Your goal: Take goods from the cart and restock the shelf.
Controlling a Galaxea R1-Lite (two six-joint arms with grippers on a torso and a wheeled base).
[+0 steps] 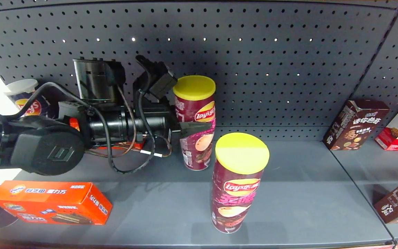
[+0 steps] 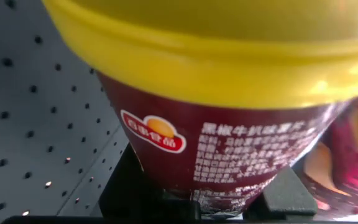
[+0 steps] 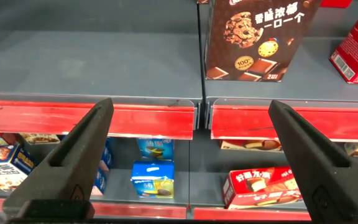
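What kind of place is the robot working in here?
Probably a shop aisle, or a mock-up of one: a pegboard-backed shelf, packaged snacks like a chip can and cookie box, and red price rails on the shelf edges.

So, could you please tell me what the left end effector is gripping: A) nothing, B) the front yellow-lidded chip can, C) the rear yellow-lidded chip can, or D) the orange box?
C: the left end effector clamps the side of the rear chip can by the pegboard, while the front chip can stands free.
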